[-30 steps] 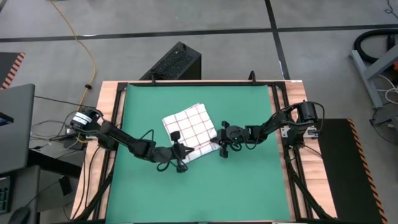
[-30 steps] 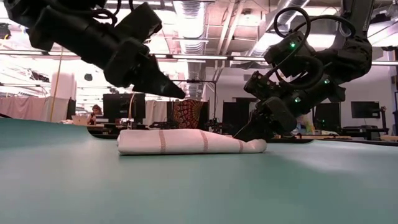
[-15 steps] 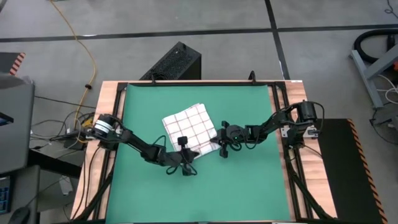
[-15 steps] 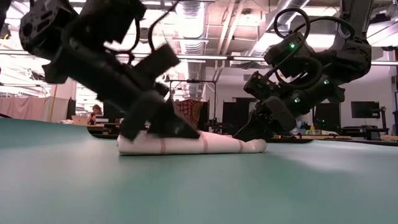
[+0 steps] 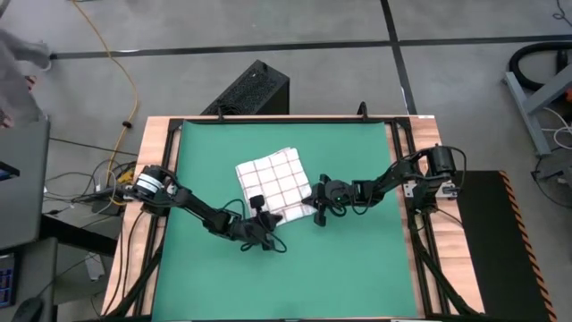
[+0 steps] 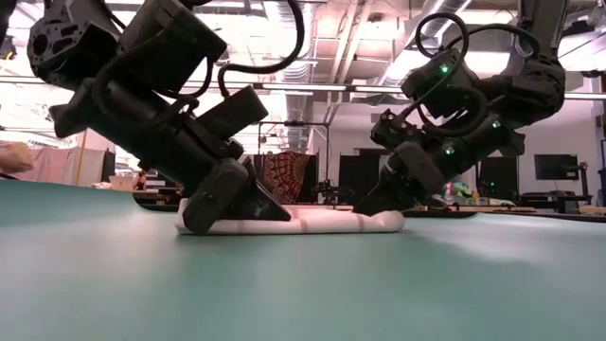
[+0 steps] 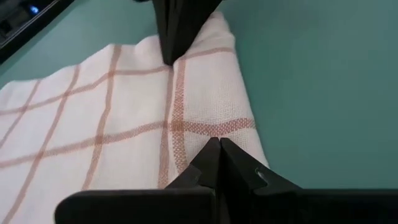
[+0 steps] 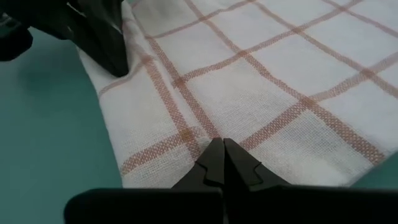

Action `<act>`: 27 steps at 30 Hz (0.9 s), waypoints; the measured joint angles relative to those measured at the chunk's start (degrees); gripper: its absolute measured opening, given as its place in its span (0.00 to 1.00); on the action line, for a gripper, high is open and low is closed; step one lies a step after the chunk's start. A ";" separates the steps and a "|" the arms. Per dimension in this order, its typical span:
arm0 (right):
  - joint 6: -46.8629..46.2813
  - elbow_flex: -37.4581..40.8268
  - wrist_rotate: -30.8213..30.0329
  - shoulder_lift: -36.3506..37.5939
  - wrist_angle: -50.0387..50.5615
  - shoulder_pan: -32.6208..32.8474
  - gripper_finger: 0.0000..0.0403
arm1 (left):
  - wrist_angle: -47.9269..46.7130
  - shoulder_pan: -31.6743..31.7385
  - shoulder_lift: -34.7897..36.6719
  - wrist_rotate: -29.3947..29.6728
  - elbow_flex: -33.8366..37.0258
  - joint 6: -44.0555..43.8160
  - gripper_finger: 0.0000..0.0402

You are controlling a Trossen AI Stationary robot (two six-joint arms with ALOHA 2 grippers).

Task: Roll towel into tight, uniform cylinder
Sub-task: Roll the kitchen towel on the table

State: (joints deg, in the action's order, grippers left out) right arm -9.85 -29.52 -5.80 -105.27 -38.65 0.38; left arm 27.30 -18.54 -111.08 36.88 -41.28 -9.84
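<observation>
Two grippers bear on one towel [image 5: 275,186], which lies folded flat near the middle of the green mat [image 5: 357,268], slightly toward the mat's far half.

Nearest item: left gripper [image 5: 264,220], at the towel's near edge toward its left end, fingers closed tip to tip and resting on the cloth; in the left wrist view the closed tips [image 7: 214,149] touch the fabric beside a red grid line. Its arm runs back across the mat to the mat's left side.

Next: right gripper [image 5: 317,207], at the towel's near right corner, fingers likewise pressed together with the tips on the cloth [image 8: 217,149]; whether they pinch any fabric cannot be told. Its arm reaches back to the mat's right side.

Towel: white with thin red checks, roughly square from above, turned a little so its corners point along the mat's diagonals. Near edge thickened into a low fold or partial roll [image 6: 322,221] whose long axis runs left to right between the grippers, parallel to the mat's near edge with a slight tilt. Remainder spreads flat toward the mat's far side
</observation>
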 joint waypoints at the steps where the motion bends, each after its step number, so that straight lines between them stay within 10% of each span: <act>1: -0.61 0.00 -0.02 0.00 -0.04 0.02 0.04 | -1.17 -0.13 0.06 0.26 -0.08 -0.49 0.00; 12: -0.77 0.07 -9.27 2.52 -1.66 3.06 0.04 | -4.04 -0.44 0.06 -1.22 0.04 -0.08 0.00; 27: 20.92 0.18 -0.91 20.19 8.33 6.58 0.12 | -4.73 -0.59 0.02 -3.72 0.18 1.03 0.00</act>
State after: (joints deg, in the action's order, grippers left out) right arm 11.07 -29.34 -6.71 -85.09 -30.32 6.96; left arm 22.57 -19.14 -111.07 33.17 -41.10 -8.81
